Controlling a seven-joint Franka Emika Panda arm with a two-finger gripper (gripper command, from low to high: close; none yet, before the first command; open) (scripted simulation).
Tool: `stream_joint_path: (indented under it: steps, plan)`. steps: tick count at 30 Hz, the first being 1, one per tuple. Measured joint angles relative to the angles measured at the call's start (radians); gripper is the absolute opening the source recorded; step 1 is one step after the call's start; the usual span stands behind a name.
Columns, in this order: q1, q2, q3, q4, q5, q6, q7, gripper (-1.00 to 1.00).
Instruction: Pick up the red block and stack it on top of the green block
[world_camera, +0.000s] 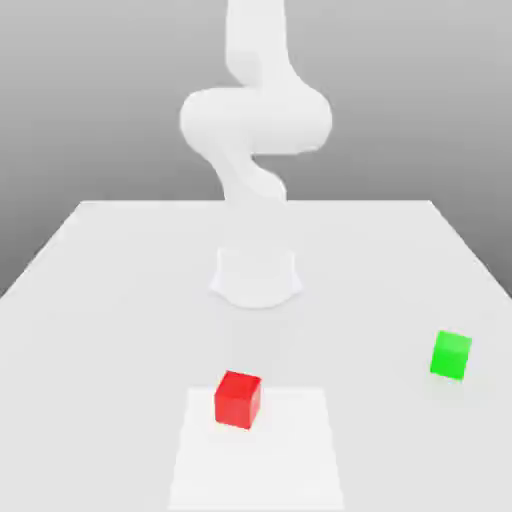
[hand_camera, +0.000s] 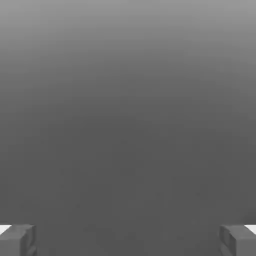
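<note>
The red block (world_camera: 238, 398) rests on the white table (world_camera: 110, 300), near its front edge and a little to the exterior view's left of centre. Well apart from it, toward the exterior view's right and slightly farther back, stands the green block (world_camera: 451, 355). Nothing is on top of either one. In the hand view my gripper (hand_camera: 128, 241) is open, its two grey fingertips (hand_camera: 18, 240) set far apart with nothing between them, facing a plain grey background.
The white arm (world_camera: 255, 120) rises from its round base (world_camera: 256, 278) at the middle of the table, behind both blocks. A paler square patch (world_camera: 290, 460) marks the tabletop under and in front of the red block.
</note>
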Motion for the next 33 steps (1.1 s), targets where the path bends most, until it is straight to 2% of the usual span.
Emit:
stream_joint_path:
  steps: [17, 24, 25, 33]
  plan:
    - [-0.074, 0.621, 0.017, -0.484, 0.001, 0.434, 0.184, 0.00]
    - [-0.067, 0.898, 0.002, -0.485, -0.007, 0.662, 0.203, 0.00]
    - [-0.065, 0.926, 0.000, -0.481, -0.009, 0.686, 0.204, -1.00]
    - [-0.068, 0.905, 0.003, -0.484, -0.011, 0.668, 0.207, -1.00]
